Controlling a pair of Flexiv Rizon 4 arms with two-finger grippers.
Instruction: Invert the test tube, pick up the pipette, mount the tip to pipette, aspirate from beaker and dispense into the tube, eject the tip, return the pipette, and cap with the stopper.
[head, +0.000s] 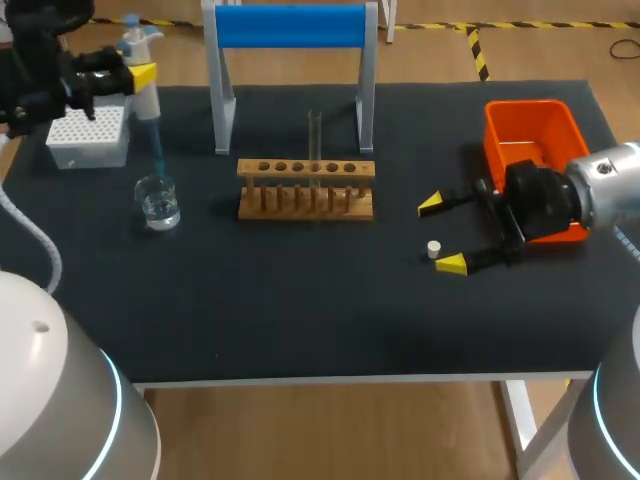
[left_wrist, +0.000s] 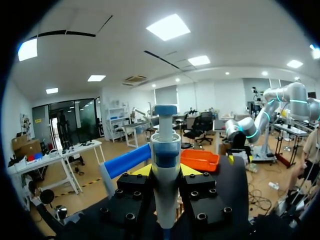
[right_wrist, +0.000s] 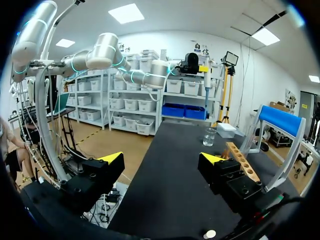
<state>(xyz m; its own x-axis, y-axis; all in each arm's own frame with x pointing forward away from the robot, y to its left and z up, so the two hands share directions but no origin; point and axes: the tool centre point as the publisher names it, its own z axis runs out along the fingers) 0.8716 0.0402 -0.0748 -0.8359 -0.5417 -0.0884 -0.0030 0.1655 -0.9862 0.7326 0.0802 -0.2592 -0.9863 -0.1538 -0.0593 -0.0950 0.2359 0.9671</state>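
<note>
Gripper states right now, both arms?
Left gripper: shut on the pipette.
Right gripper: open, holding nothing; the stopper lies on the table below its fingers.

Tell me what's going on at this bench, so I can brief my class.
The left gripper holds the pipette upright, its blue tip reaching down to the beaker of clear liquid; whether it touches the liquid is unclear. The test tube stands in the wooden rack. The right gripper is well above the table, the white stopper lying below its open fingers, ungripped.
</note>
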